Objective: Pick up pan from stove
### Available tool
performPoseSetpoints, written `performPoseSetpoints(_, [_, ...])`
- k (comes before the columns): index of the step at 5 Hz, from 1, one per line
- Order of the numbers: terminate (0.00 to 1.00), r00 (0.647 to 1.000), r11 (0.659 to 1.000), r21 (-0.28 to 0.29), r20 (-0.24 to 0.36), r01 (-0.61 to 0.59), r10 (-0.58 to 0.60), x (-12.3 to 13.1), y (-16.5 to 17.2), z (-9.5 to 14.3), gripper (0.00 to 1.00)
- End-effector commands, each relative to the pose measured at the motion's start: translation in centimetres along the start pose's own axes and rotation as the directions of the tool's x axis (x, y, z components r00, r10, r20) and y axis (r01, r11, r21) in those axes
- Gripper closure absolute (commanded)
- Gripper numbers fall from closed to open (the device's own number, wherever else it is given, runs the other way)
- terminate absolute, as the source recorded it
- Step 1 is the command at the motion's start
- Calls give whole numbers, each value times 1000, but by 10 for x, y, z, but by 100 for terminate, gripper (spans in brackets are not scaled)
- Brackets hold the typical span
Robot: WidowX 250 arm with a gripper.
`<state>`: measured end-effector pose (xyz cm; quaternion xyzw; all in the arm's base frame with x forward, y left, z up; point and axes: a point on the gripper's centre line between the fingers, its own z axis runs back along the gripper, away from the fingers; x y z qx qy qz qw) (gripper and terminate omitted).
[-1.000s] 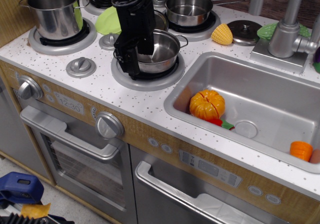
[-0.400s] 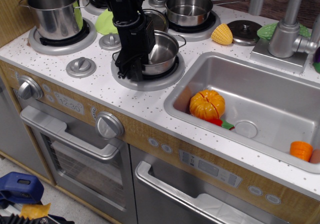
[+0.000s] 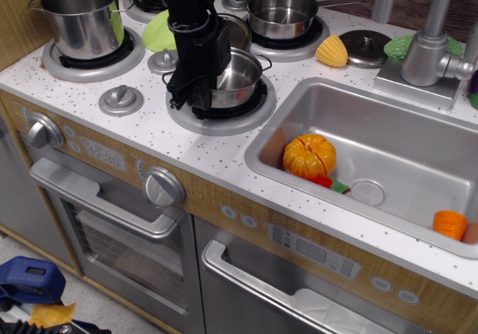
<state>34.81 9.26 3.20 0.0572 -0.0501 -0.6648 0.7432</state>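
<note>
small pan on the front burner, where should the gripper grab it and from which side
Probably by the near-left rim of the pan, coming down from above. It is wide, low and open-topped, so its thin wall suits a pinch, one finger inside and one outside. The gripper is already at that edge. The loop handle looks too small to clamp reliably.

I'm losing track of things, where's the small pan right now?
The pan sits on the stove's front burner, left of the sink, with the gripper at its left rim.
</note>
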Motion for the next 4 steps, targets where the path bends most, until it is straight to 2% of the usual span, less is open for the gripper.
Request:
performPoseSetpoints(1, [0,998,990,132,-55,42,-35,-7,28,51,100])
performPoseSetpoints(2, [0,990,979,190,-130,77,-53,-4,31,67,100])
performPoseSetpoints(3, [0,988,977,198,-140,86,-59,-2,33,74,100])
performPoseSetpoints(4, [100,987,975,200,-145,98,-69,-2,38,80,100])
